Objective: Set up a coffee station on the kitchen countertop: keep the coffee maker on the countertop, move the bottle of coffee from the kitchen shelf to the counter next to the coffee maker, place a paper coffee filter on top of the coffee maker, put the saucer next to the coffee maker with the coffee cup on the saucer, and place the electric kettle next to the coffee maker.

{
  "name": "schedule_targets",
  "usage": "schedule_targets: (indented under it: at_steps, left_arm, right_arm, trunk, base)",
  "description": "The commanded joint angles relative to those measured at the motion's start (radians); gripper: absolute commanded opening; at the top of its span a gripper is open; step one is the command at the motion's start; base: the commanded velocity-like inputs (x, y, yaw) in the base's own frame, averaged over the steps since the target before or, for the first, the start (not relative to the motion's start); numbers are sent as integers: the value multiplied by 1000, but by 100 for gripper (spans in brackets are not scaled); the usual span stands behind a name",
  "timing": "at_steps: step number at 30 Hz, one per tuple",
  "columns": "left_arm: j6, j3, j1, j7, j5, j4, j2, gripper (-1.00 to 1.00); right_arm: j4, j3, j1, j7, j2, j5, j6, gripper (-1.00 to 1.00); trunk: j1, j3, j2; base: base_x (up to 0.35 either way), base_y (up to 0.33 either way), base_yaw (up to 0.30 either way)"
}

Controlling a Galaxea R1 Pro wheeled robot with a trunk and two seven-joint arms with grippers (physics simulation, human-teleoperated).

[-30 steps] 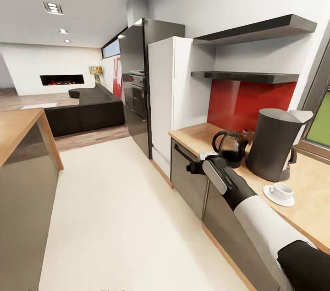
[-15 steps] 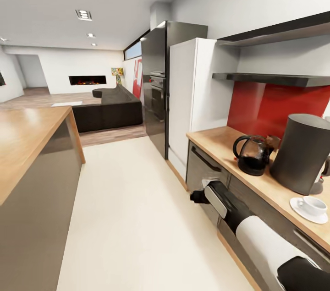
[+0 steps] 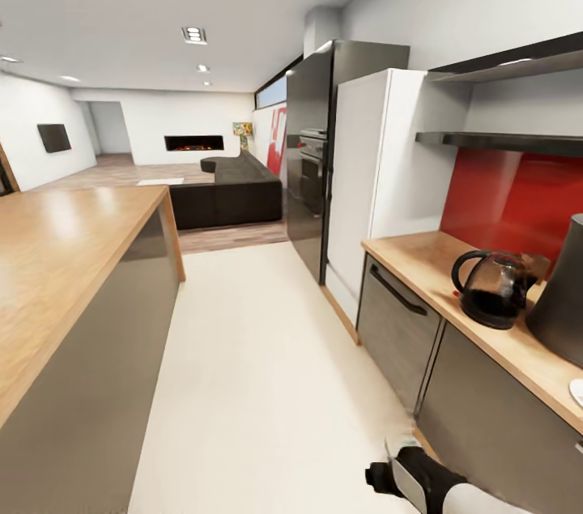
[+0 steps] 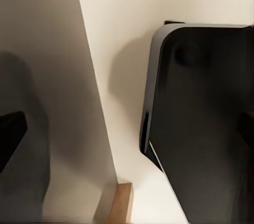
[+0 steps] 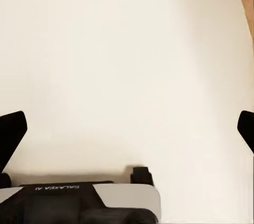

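On the kitchen countertop (image 3: 421, 255) at the right stands the electric kettle (image 3: 494, 287). The dark coffee maker (image 3: 563, 295) is beside it, cut off by the picture's edge. A small brown-topped thing (image 3: 534, 261) peeks out behind the kettle; I cannot tell whether it is the bottle of coffee. A sliver of the white saucer (image 3: 578, 392) shows. The kitchen shelf (image 3: 510, 142) looks bare. The coffee cup and the paper coffee filter are out of view. My left gripper (image 4: 127, 131) and right gripper (image 5: 127, 131) hang open over the floor, holding nothing.
The wooden island (image 3: 65, 247) with dark sides runs along the left. A pale floor aisle (image 3: 259, 352) lies between it and the grey cabinets (image 3: 397, 328). A white fridge (image 3: 376, 166) and a dark oven tower (image 3: 312, 158) stand beyond. My right arm (image 3: 421, 482) is low in the picture.
The whole head view has swung left, so counter things sit farther right and the cup has left the picture. My right arm has dropped from beside the kettle toward the floor.
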Motion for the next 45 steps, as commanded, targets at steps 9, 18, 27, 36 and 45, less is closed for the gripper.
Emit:
schedule_targets:
  at_steps: [9,18,27,36,45]
  left_arm:
    - [-44,6,0,3,-10,2,2,100]
    - [-44,5,2,3,-12,3,2,100]
    - [-44,3,3,3,-14,5,3,100]
    - [-42,0,3,3,-14,9,4,100]
    - [-42,-2,3,3,-14,11,6,100]
  right_arm:
    - [141,33,337,182,-32,117,-245,100]
    - [141,33,425,459,-136,116,-245,100]
    - [141,33,442,480,-145,115,-240,100]
    - [140,35,446,475,-131,115,-239,100]
    - [141,39,447,462,-115,121,-240,100]
  trunk:
    - [0,2,0]
    - [0,2,0]
    - [0,2,0]
    - [0,2,0]
    - [0,2,0]
  base:
    - [0,0,81]
    - [0,0,0]
    - [0,0,0]
    - [0,0,0]
    - [0,0,0]
